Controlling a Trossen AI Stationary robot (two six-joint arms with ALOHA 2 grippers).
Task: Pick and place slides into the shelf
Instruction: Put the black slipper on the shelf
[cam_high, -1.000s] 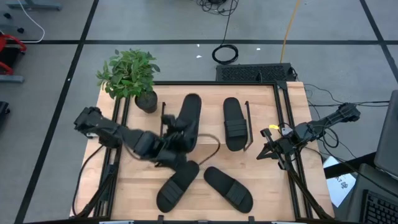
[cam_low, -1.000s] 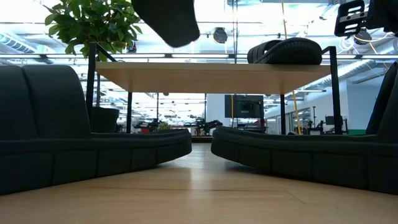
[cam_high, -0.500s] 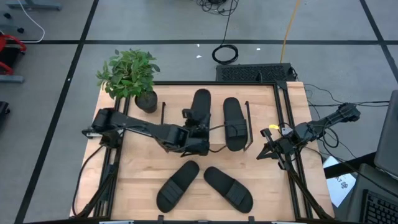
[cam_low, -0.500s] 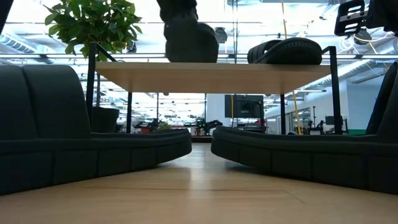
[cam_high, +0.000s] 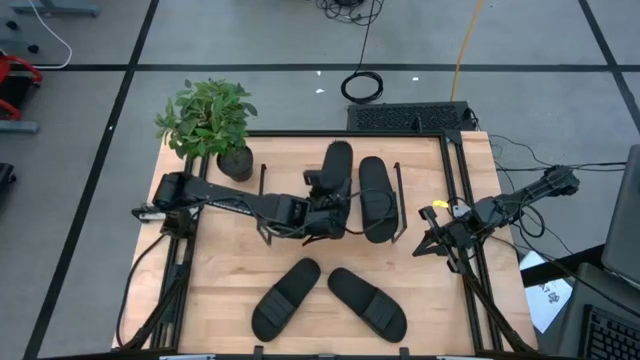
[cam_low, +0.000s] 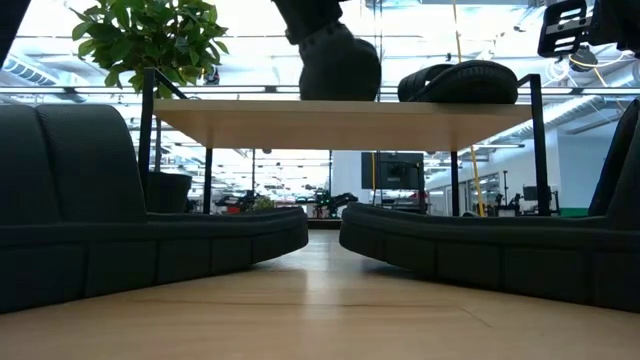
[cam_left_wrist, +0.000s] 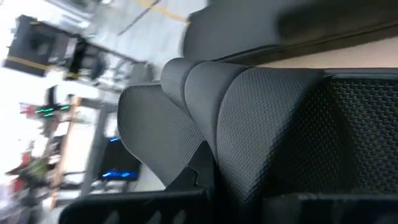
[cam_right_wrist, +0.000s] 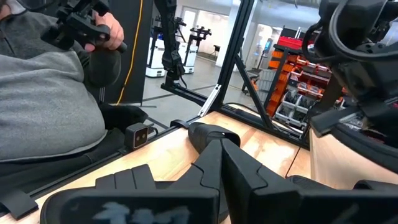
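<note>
My left gripper (cam_high: 318, 208) is shut on one black slide (cam_high: 337, 165) and holds it over the shelf (cam_high: 285, 175), right beside a second slide (cam_high: 375, 198) that lies sole-down on the shelf board (cam_low: 260, 120). In the low view the held slide (cam_low: 340, 68) has its underside at the board's top; whether it rests there I cannot tell. Two more slides (cam_high: 285, 298) (cam_high: 367, 302) lie sole-down on the table near its near edge. My right gripper (cam_high: 428, 238) waits shut at the table's right edge. My left gripper holds the slide at its strap band (cam_left_wrist: 249, 124), coming level from the table's left, across the slide's length. The gripper body hides the fingers, so the kind of hold does not show. The slide lies lengthwise, near to far, parallel to the slide on the shelf.
A potted plant (cam_high: 210, 120) stands at the table's far left corner, beside the shelf's left wire legs (cam_high: 262, 182). A person in a grey top (cam_right_wrist: 43, 106) sits beyond the table's near side, a controller in hand. Bare tabletop (cam_high: 220, 270) lies near the left edge.
My left gripper has carried the slide toward the table's right and downward, from over the shelf's left part to beside the slide on the shelf. The held slide has turned to lie parallel to that one and has come down to the board's top.
</note>
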